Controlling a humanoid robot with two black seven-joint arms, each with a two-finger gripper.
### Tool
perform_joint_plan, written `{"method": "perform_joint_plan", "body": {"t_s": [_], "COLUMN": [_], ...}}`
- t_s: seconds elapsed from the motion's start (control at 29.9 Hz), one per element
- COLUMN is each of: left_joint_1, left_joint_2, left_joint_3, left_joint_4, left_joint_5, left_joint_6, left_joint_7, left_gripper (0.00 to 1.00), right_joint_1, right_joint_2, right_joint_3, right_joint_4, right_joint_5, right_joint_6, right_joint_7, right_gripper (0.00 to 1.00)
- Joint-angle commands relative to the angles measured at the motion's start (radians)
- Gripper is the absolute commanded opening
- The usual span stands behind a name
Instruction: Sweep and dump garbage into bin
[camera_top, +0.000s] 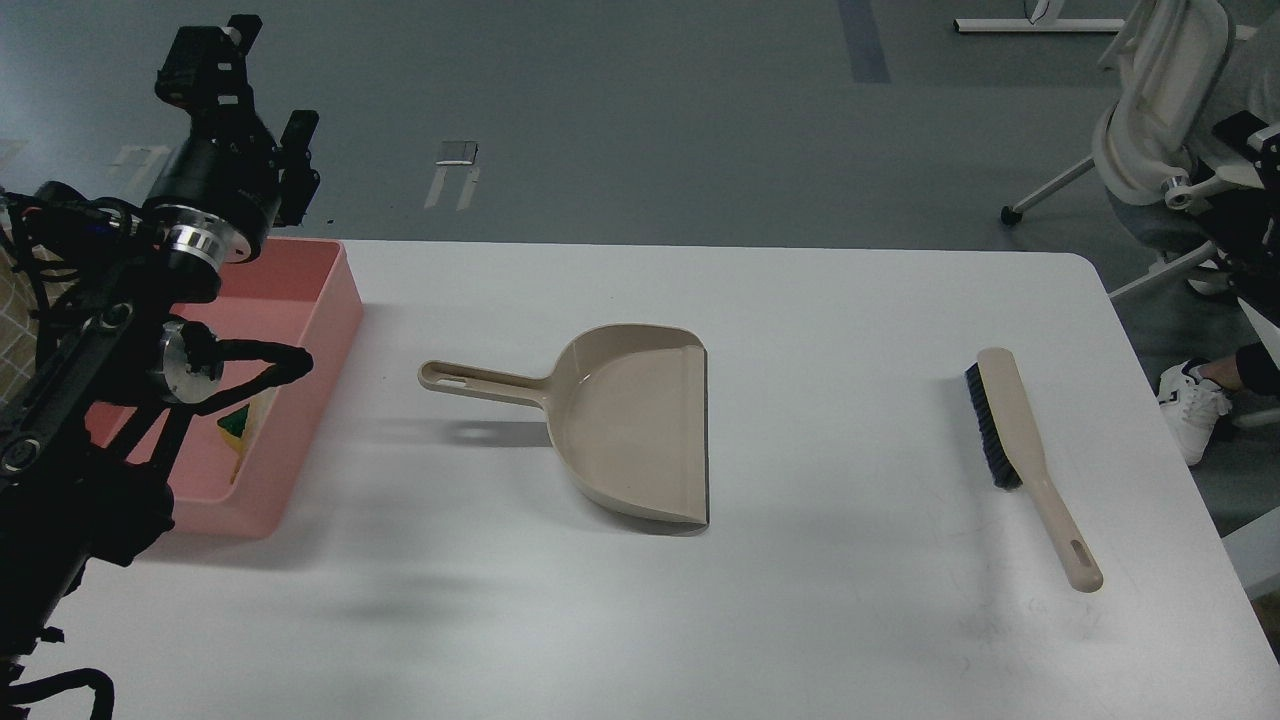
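The salmon-pink bin (335, 300) stands at the table's left edge. Inside it, a piece of garbage (236, 428), yellow with dark green, shows past my left arm; the rest of the bin's floor is mostly hidden by the arm. My left gripper (213, 55) is raised above the bin's far left corner and holds nothing; it is dark and seen from behind, its fingers spread wide open. My right gripper is partly in view at the right edge.
A beige dustpan (630, 420) lies mid-table, handle pointing left toward the bin. A beige black-bristled brush (1020, 440) lies at the right. A white chair (1160, 110) and a person's legs (1195, 400) are beyond the table's right edge.
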Motion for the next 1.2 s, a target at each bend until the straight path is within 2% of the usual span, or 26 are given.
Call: {"method": "perform_joint_plan", "body": {"t_s": [0.0,0.23,0.37,0.5,0.6,0.73,0.77,0.83,0.9,1.0,1.04,1.1,1.17], "left_joint_1": [-0.011,-0.017,-0.031,-0.092,-0.122,-0.177,-0.189,-0.198,-0.212,-0.221,-0.221,-0.235,-0.247], "left_joint_2": [0.003,0.018,0.058,0.056,0.053,0.024,0.013,0.007,0.001,-0.003,-0.003,-0.013,-0.014], "left_joint_3": [0.003,0.006,0.007,0.01,0.006,0.015,0.015,0.015,0.017,0.017,0.017,0.018,0.015], "left_joint_4": [0.012,0.012,0.032,0.114,0.165,0.285,0.321,0.341,0.352,0.354,0.354,0.377,0.416], "left_joint_5": [0.004,0.004,0.001,-0.001,-0.003,-0.019,-0.019,-0.019,-0.019,-0.019,-0.019,-0.019,-0.021], "left_joint_6": [0.001,-0.007,-0.043,-0.085,-0.086,-0.135,-0.166,-0.183,-0.194,-0.2,-0.2,-0.215,-0.246], "left_joint_7": [0.012,0.018,0.018,0.016,-0.01,-0.119,-0.146,-0.156,-0.151,-0.15,-0.15,-0.151,-0.159], "left_gripper": [0.98,0.98,0.98,0.97,0.94,0.93,0.93,0.93,0.93,0.93,0.93,0.93,0.93], "right_joint_1": [0.03,0.107,0.178,0.311,0.386,0.527,0.566,0.593,0.648,0.74,0.741,0.787,0.794], "right_joint_2": [0.002,0.098,0.152,0.256,0.301,0.4,0.432,0.46,0.512,0.517,0.517,0.517,0.517], "right_joint_3": [0.0,0.0,-0.002,-0.002,-0.004,-0.013,-0.011,-0.013,-0.025,-0.04,-0.04,-0.042,-0.04], "right_joint_4": [-0.005,-0.014,-0.031,-0.15,-0.267,-0.431,-0.465,-0.497,-0.598,-0.767,-0.767,-0.842,-0.847], "right_joint_5": [0.0,0.002,0.0,0.005,0.031,0.074,0.075,0.075,0.075,0.075,0.075,0.077,0.103], "right_joint_6": [0.0,0.0,0.0,0.0,0.0,-0.047,-0.056,-0.067,-0.087,-0.117,-0.117,-0.143,-0.148], "right_joint_7": [0.0,0.003,0.003,0.003,0.003,0.006,0.021,0.061,0.17,0.239,0.239,0.305,0.345], "right_gripper": [1.0,1.0,1.0,1.0,1.0,1.0,1.0,0.98,0.97,0.96,0.96,0.95,0.93]}}
